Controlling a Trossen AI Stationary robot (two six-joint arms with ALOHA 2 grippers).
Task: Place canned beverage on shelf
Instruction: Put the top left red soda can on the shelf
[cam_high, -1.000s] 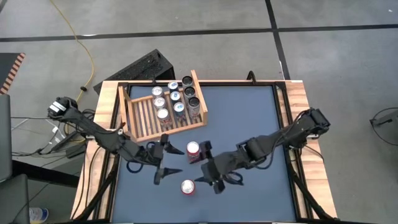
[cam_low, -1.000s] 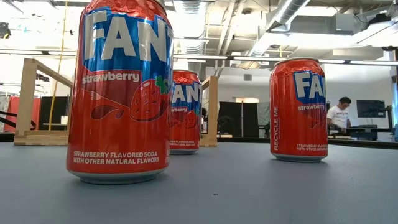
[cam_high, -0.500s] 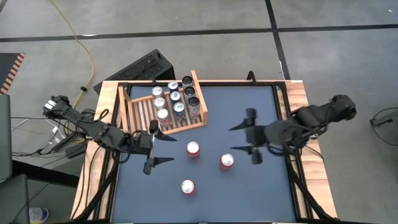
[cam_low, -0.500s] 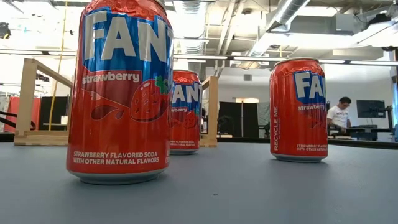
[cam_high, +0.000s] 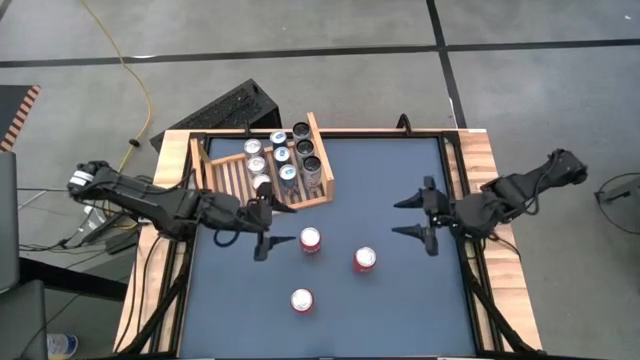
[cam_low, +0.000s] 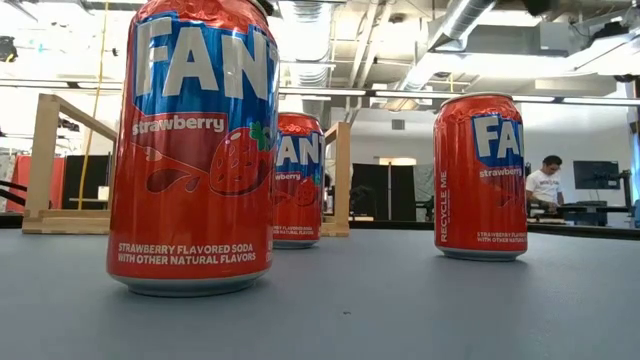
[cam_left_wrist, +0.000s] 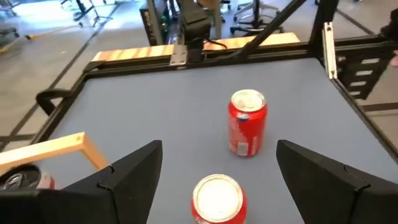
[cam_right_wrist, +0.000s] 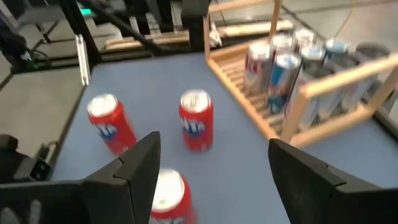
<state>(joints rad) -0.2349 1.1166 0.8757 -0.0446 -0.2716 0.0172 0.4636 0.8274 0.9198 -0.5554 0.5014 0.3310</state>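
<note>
three red cans (cam_high: 310, 240) stand loose beside the part-filled shelf (cam_high: 225, 180).

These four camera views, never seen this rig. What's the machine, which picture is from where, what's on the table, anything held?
Two dark robot arms work at a blue-grey table. One picture looks straight down, one sits at table height, and two ride the wrists.

The left end effector hovers by the wooden shelf, open and empty. The right end effector hovers near the table's right side, also open and empty.

Three red Fanta strawberry cans stand loose. More cans already stand in the shelf.
</note>
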